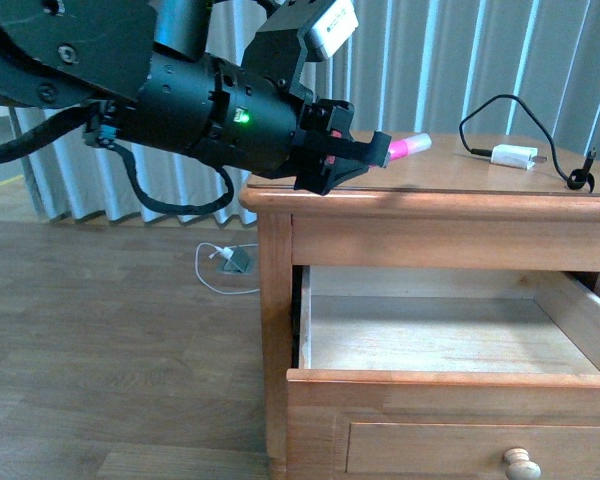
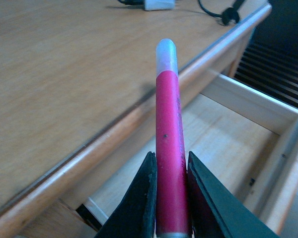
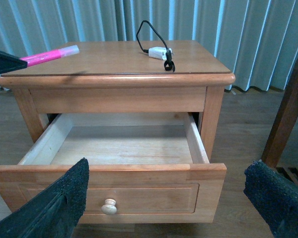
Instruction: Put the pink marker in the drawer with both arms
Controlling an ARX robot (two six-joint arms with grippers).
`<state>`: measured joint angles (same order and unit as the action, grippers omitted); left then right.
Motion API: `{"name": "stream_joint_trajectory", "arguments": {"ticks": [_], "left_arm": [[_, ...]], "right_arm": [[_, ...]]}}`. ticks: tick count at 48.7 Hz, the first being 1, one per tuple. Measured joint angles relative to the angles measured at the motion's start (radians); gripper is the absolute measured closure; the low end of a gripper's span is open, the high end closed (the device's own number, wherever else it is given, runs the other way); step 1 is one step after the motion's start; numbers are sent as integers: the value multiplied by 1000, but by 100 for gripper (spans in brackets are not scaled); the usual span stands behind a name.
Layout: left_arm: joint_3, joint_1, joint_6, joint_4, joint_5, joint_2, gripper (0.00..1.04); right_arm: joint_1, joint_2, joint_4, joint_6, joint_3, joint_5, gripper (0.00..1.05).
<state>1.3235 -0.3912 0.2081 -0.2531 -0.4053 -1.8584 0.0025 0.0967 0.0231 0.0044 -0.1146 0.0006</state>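
Note:
My left gripper (image 1: pixel 375 152) is shut on the pink marker (image 1: pixel 408 146) and holds it level over the left front corner of the wooden cabinet's top (image 1: pixel 450 180). In the left wrist view the marker (image 2: pixel 168 134) sticks out between the black fingers (image 2: pixel 141 203), its white end over the top's edge and the open drawer (image 2: pixel 223 148) below. The drawer (image 1: pixel 430 340) is pulled out and shows bare pale wood inside. In the right wrist view the drawer (image 3: pixel 124 144) and its knob (image 3: pixel 109 206) lie ahead of my open right gripper (image 3: pixel 169 198), in front of the drawer's face; the marker (image 3: pixel 49 56) shows at the far left.
A white charger block (image 1: pixel 513 156) with a black cable (image 1: pixel 500 110) lies at the back right of the cabinet top, also in the right wrist view (image 3: pixel 158 52). Grey curtains (image 1: pixel 460 60) hang behind. A dark wooden piece of furniture (image 3: pixel 288 119) stands to the right. A white cable (image 1: pixel 220 262) lies on the floor.

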Motion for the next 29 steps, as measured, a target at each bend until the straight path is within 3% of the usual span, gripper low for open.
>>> {"name": "stream_joint_trajectory", "arguments": {"ticks": [4, 29], "left_arm": [[-61, 1, 34, -1, -51, 19, 90], [-108, -64, 87, -50, 18, -162, 90]], "right_arm": [[0, 0, 0, 0, 0, 0, 8], [0, 0, 0, 0, 0, 0, 8]]}}
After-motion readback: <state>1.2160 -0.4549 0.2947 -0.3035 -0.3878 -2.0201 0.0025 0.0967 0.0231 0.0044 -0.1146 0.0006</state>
